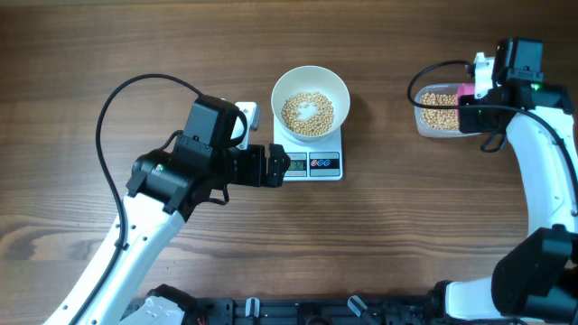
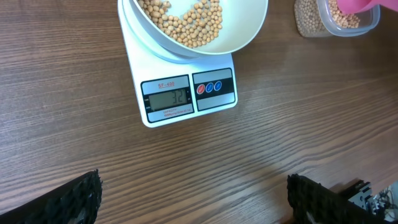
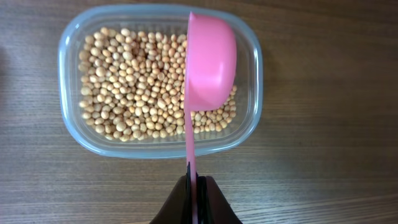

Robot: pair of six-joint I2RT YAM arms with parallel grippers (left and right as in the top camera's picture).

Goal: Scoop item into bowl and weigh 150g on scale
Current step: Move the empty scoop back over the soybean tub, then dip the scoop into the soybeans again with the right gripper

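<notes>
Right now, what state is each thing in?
bowl, on the scale, partly filled with beans
scale, switched on, digits showing
container, lidless, holding beans
scoop, over the container, handle gripped
left gripper, open, empty
right gripper, shut on the scoop

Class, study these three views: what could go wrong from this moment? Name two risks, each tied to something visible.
1. The right gripper pinches the pink scoop only by its thin handle. Loaded with beans, it might twist and spill before reaching the bowl.
2. The left gripper, jaws open, hovers near the scale's front. A nudge could shift it or disturb the reading.
</notes>
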